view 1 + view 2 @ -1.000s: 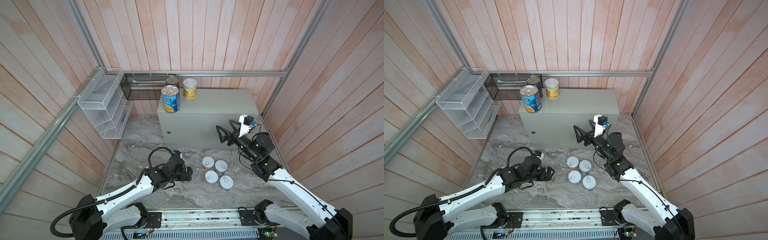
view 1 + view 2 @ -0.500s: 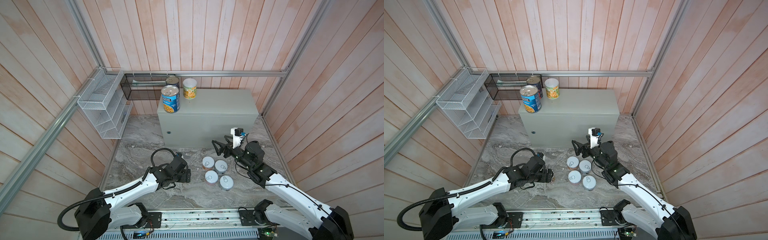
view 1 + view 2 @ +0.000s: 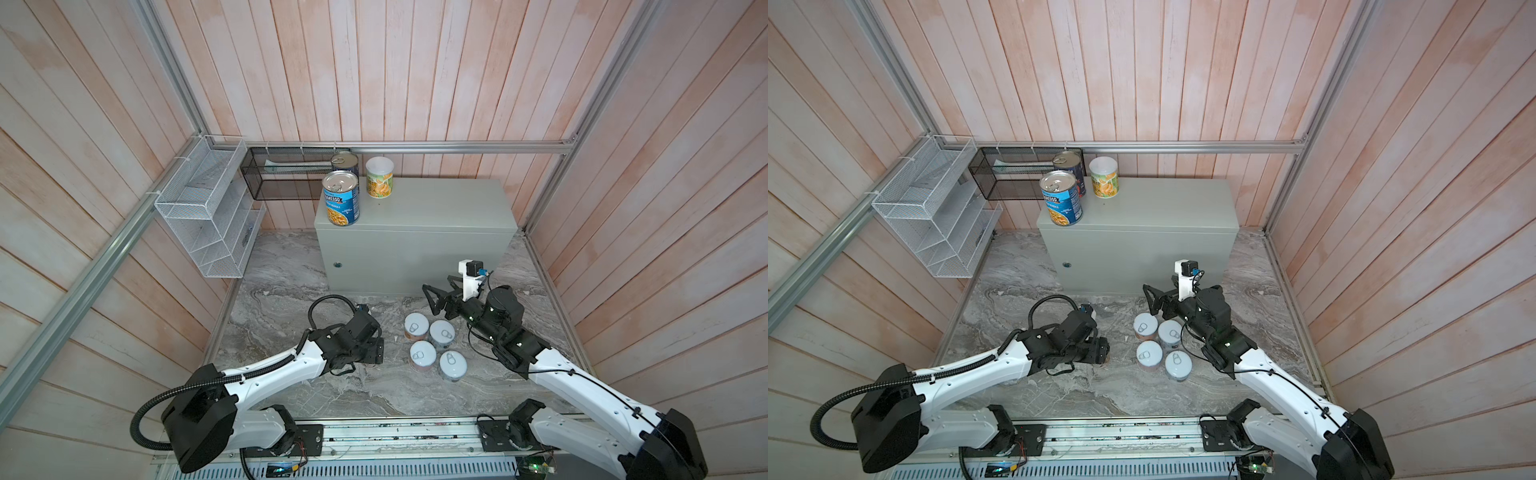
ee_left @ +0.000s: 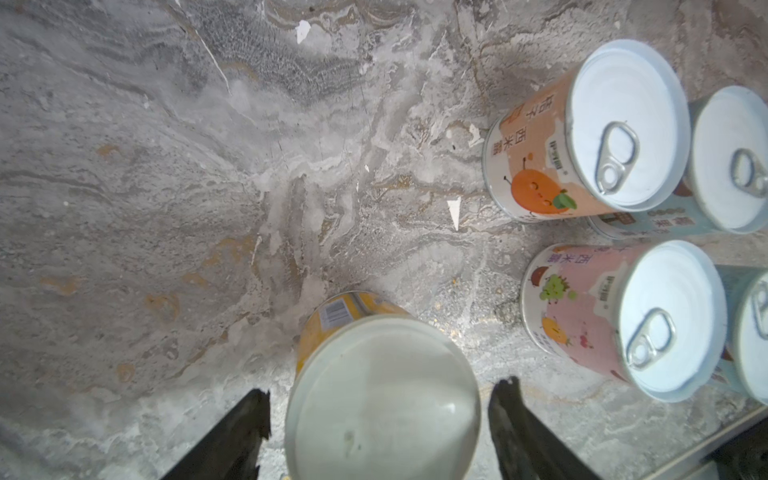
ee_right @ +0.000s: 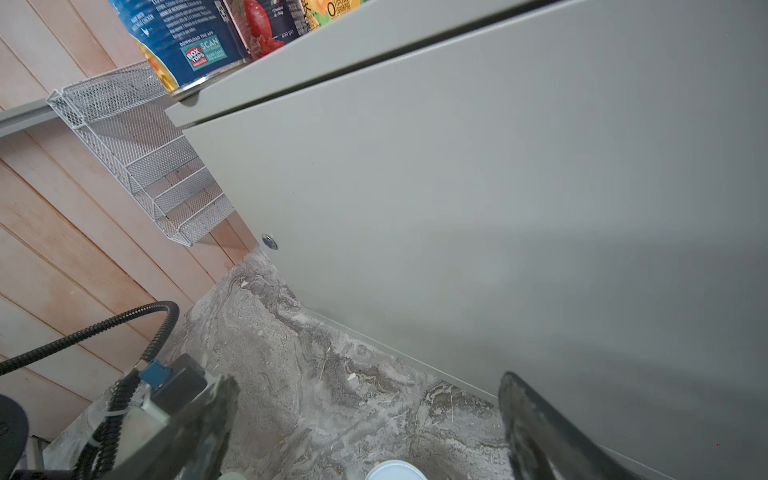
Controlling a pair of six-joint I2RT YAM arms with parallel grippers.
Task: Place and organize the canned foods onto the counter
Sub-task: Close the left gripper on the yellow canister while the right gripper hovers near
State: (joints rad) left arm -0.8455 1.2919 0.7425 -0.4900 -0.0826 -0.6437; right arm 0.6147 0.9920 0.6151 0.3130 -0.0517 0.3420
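Note:
A yellow can with a white lid [image 4: 382, 399] stands on the marble floor between the jaws of my left gripper [image 4: 378, 415]. A thin gap shows on each side, so the gripper is open; from above, the gripper [image 3: 376, 351] hides this can. Several short pull-tab cans [image 3: 417, 326] [image 4: 582, 303] stand grouped just right of it. My right gripper [image 3: 432, 300] [image 5: 374, 415] hangs open and empty over the far edge of that group, close to the counter's front. On the counter [image 3: 436, 212] stand a blue Progresso can [image 3: 340, 199], a dark can [image 3: 345, 161] and a white-lidded can [image 3: 379, 176].
A white wire rack [image 3: 208, 208] hangs on the left wall. A black mesh basket [image 3: 286, 174] hangs at the back beside the counter. Wooden walls close in the marble floor [image 3: 291, 291]. A metal rail [image 3: 374, 436] runs along the front.
My right gripper has come down and forward from the counter's front to just above the short cans. My left gripper's jaws have narrowed around the yellow can.

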